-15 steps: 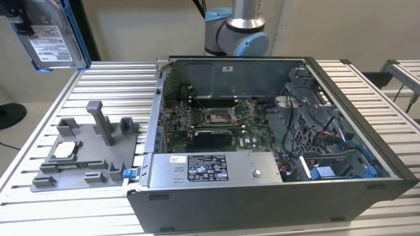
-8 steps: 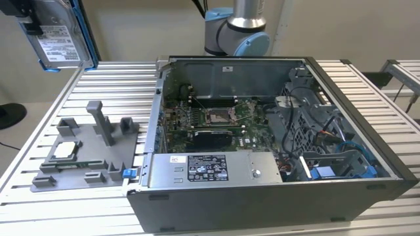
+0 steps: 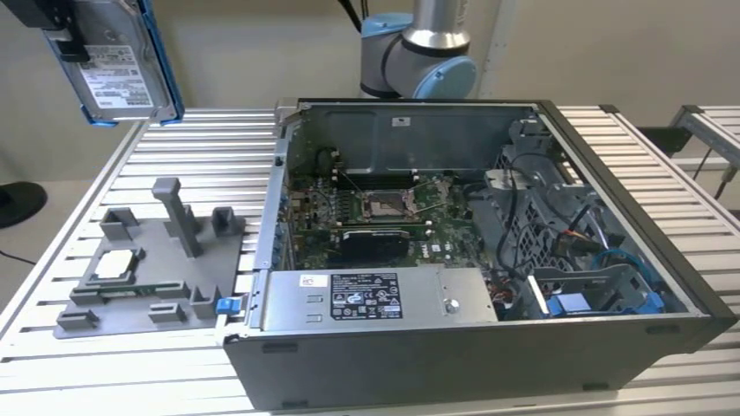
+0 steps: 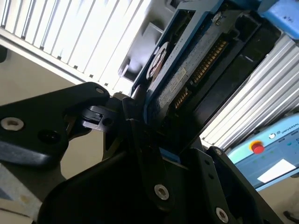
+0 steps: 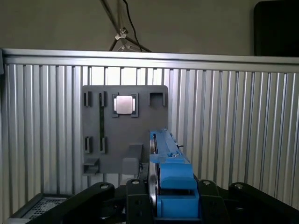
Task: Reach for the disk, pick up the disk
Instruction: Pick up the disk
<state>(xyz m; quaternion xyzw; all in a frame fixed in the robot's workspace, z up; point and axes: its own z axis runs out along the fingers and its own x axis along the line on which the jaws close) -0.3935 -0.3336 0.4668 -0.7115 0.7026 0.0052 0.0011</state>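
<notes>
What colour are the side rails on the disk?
Blue. The rails of the disk show best in the first wrist view.

Soft, even overhead light fills the exterior view: the table (image 3: 173, 147) slats shine pale, while the open computer case (image 3: 463, 368) holds deep shadow. In the second wrist view the slats glare almost white and the tool (image 4: 145, 123) clamped on the disk (image 4: 187, 74) sits nearly black; the first wrist view is dimmer, its wall (image 5: 187, 23) murky.

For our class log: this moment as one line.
gripper: shut on flat silver blue-railed metal disk | state: held above slatted table
</notes>
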